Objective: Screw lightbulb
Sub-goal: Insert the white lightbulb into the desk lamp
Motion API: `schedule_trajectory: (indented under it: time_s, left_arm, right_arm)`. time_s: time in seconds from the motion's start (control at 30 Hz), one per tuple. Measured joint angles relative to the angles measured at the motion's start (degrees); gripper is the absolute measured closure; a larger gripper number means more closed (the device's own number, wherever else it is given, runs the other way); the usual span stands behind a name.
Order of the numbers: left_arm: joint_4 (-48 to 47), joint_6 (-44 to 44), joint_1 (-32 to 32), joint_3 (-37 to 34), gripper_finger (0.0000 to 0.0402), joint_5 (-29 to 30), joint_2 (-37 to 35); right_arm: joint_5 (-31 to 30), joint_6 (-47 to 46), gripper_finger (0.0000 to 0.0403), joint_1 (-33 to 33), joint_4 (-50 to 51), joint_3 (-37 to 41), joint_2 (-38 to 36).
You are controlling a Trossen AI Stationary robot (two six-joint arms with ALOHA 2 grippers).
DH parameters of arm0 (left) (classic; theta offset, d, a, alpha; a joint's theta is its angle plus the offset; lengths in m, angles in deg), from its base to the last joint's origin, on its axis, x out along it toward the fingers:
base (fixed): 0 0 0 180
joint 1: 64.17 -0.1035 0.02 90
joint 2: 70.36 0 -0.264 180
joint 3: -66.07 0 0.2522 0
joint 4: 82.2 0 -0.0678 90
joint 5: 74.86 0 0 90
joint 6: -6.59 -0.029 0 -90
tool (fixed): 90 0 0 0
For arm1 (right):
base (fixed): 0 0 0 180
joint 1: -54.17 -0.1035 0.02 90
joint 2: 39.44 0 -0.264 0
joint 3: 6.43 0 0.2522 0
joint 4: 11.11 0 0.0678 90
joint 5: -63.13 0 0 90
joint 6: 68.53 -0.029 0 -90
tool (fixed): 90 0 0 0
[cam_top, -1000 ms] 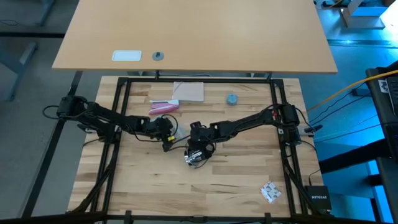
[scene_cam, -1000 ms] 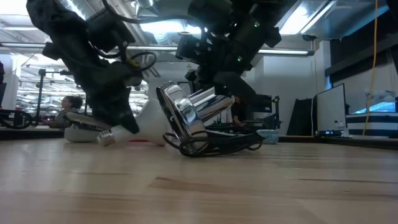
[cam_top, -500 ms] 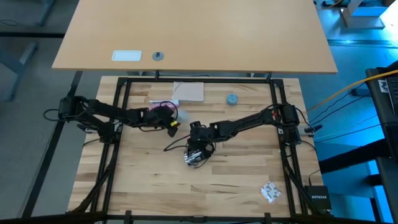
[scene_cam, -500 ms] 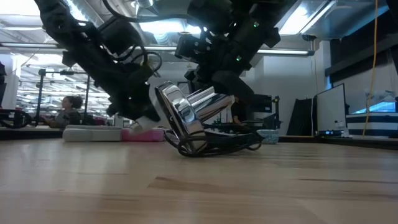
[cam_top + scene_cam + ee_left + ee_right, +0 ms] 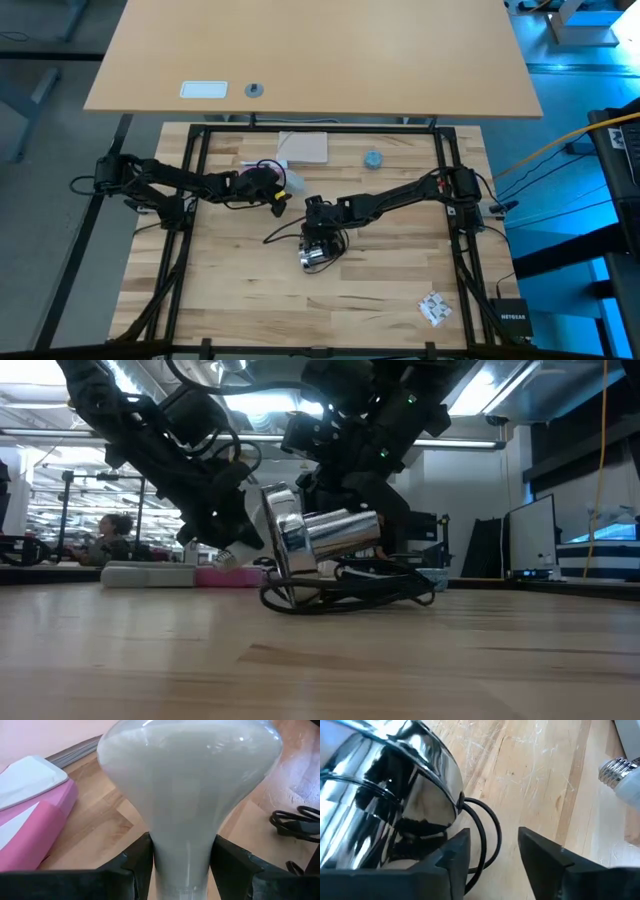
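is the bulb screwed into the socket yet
No. The lightbulb is clamped in the left gripper, its bare threads apart from the socket.

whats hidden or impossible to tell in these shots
- Lightbulb screw base: cut off by the bottom edge in the left wrist view between the left gripper fingers; high view too small.
- Socket opening: low view shows only its side, right wrist view only its shell.
- Right gripper contact with the socket: unclear; the fingers show apart with only cord between them.

A light wooden table [image 5: 230,290] carries a silvery socket [image 5: 316,254] at centre, a pink packet [image 5: 258,170] and a blue-grey cap [image 5: 373,159] toward the top.
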Motion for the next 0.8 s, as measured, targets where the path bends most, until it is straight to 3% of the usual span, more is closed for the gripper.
schedule_trajectory:
  time_s: [0.43,0.63,0.8]
  left_arm:
    - [-0.3,0.0,0.0,0.0,0.0246,0.0,0.0]
    - [-0.5,0.0,0.0,0.1,0.0246,-0.1,-0.1]
    - [-0.5,0.0,0.0,0.1,0.0246,-0.1,-0.1]
  right_arm:
    - [-0.5,0.6,0.0221,0.0,1.0,0.0,-0.7]
    - [-5.7,1.8,0.0221,0.9,7.2,-0.2,-4.6]
    - [-5.3,1.6,0.0221,1.2,10.4,-0.2,-8.0]
